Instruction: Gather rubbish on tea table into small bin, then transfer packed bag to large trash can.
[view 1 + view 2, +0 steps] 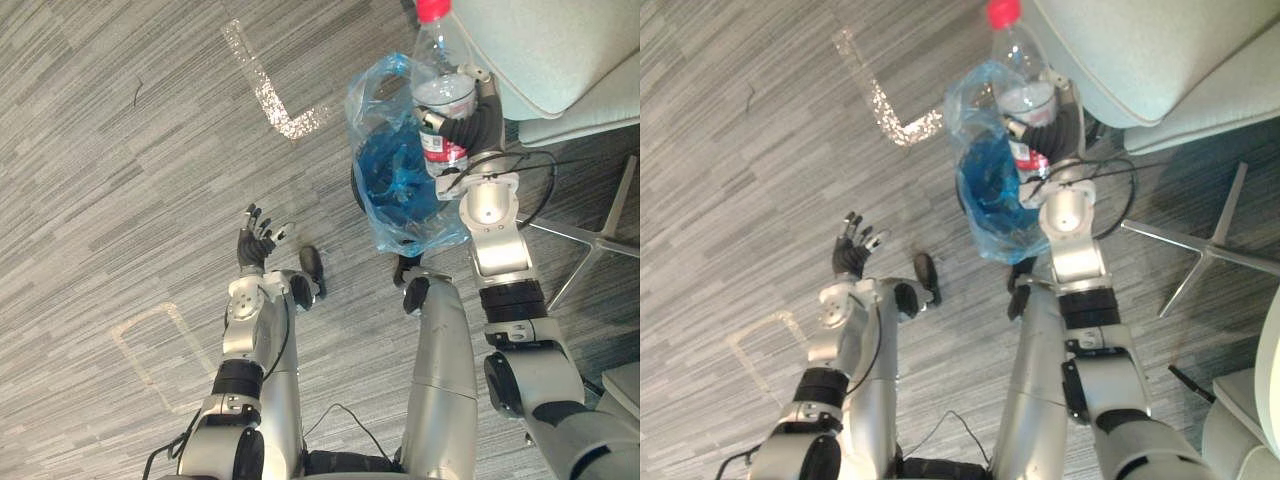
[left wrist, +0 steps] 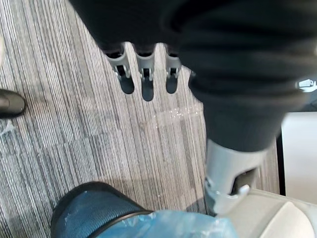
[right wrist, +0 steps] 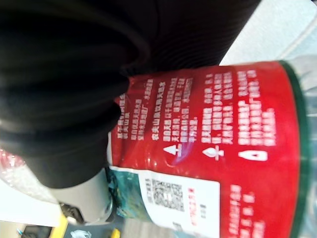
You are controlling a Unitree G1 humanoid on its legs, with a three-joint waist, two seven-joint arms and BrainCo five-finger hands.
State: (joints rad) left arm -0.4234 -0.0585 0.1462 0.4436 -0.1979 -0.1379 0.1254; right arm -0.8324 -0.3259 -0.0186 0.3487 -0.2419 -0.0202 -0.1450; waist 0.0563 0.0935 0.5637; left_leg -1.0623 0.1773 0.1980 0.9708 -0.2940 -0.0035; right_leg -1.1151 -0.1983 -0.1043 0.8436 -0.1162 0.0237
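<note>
Bottle (image 1: 440,95), cap cropped, in right hand (image 1: 472,124).

The right hand (image 1: 1048,128) grips a red-capped bottle (image 1: 1023,85) by the blue-bagged bin (image 1: 990,195); the left hand (image 1: 852,252) spreads open over carpet (image 1: 740,180).

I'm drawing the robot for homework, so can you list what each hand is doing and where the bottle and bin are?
right hand: curled round the bottle
bottle: clear plastic, red cap, red label, held by the blue bag's open edge, not dropped in
small bin: on the carpet, lined with the blue bag
left hand: open, empty, over the carpet
nearby: pale chair beyond the bin
</note>
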